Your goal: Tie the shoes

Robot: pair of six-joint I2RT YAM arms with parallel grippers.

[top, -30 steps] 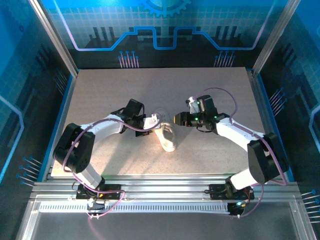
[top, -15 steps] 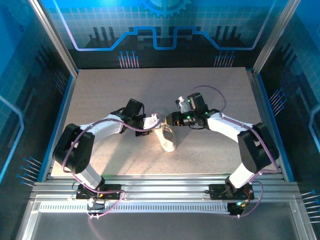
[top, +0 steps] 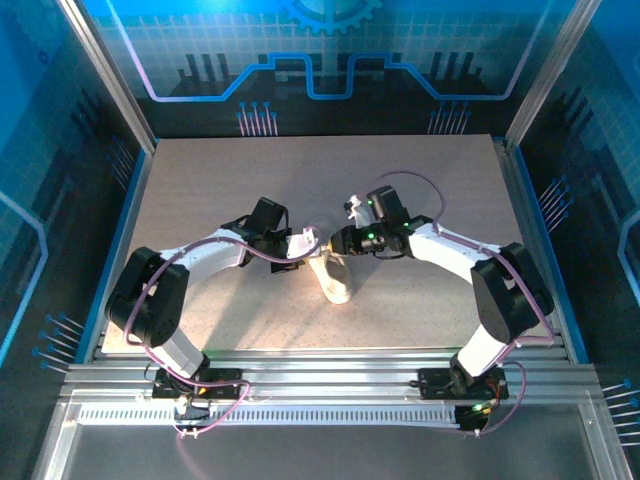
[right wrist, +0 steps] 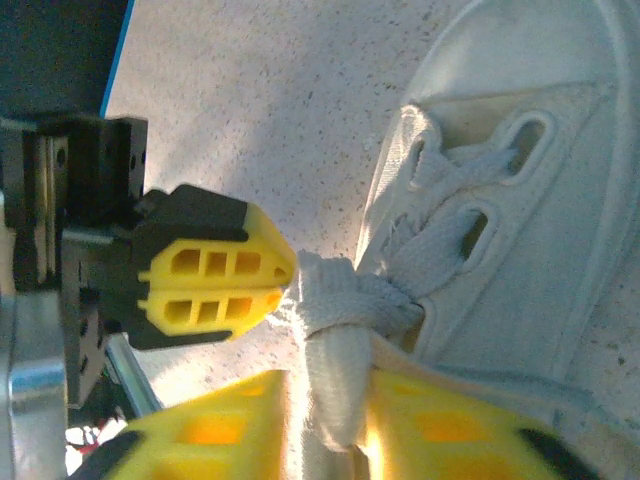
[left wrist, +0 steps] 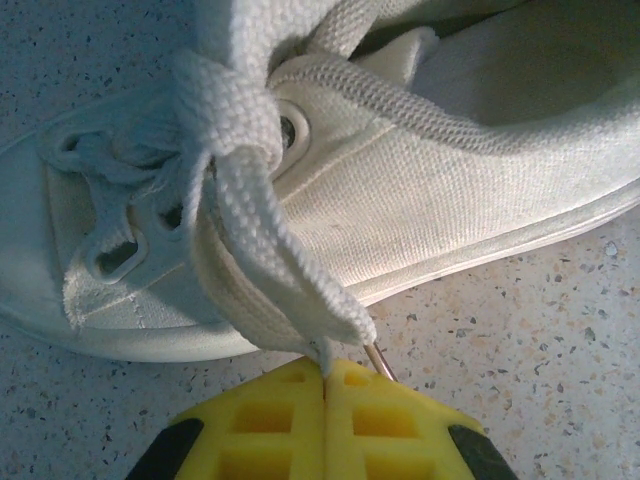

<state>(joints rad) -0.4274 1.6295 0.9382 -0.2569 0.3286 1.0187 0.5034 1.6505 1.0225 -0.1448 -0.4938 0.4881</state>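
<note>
Sneaker just beyond left tool, lace pinched.

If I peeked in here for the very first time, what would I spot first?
A small white sneaker lies in the middle of the speckled table, and two robot arms bend in toward it from both sides. The left hand pinches the tip of a lace between its yellow fingers. Right beside it, the right hand is closing on another bit of lace just below a knot.
</note>
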